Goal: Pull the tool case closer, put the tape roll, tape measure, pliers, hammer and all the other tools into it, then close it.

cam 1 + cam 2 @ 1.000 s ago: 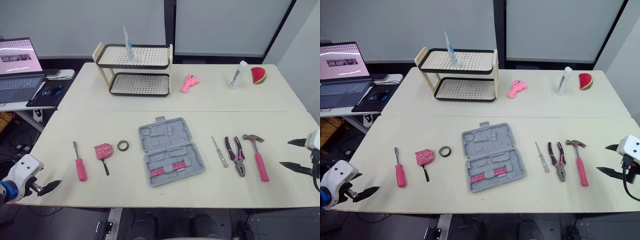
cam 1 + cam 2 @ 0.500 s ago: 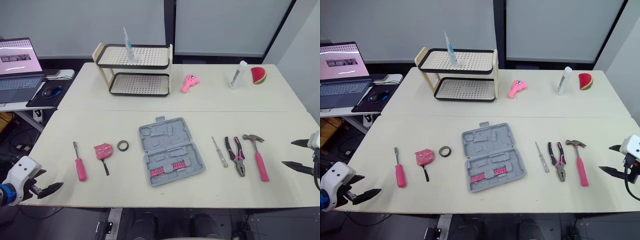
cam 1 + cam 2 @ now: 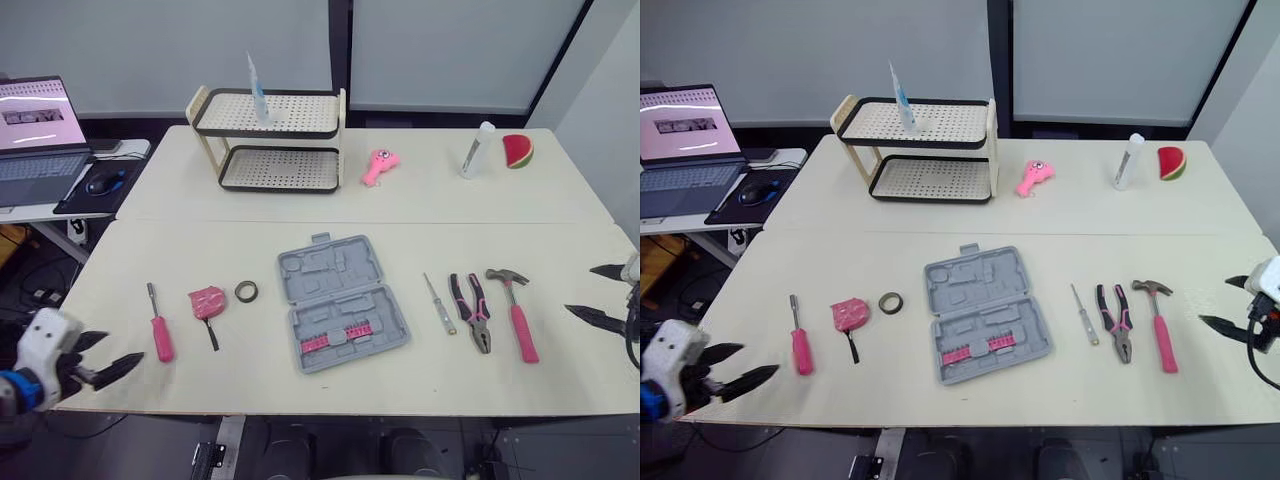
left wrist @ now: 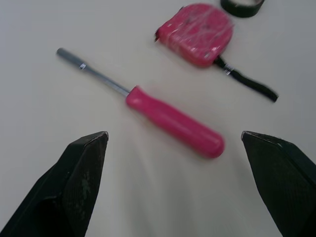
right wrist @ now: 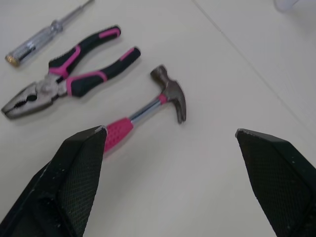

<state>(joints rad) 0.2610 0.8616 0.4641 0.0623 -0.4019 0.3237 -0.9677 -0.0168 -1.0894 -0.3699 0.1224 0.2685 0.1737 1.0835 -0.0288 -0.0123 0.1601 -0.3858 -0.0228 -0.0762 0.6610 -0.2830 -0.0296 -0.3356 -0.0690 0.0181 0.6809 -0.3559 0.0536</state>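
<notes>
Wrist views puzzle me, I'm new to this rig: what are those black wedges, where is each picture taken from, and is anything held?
The black wedges are each gripper's two fingers, seen from a camera on that wrist. The two wide pictures come from the robot's head, looking down over the table. The left gripper is open, facing the pink screwdriver, with the tape measure and tape roll beyond. The right gripper is open, facing the hammer, pliers and a clear-handled screwdriver. The grey tool case lies open in the middle. Nothing is held.
</notes>
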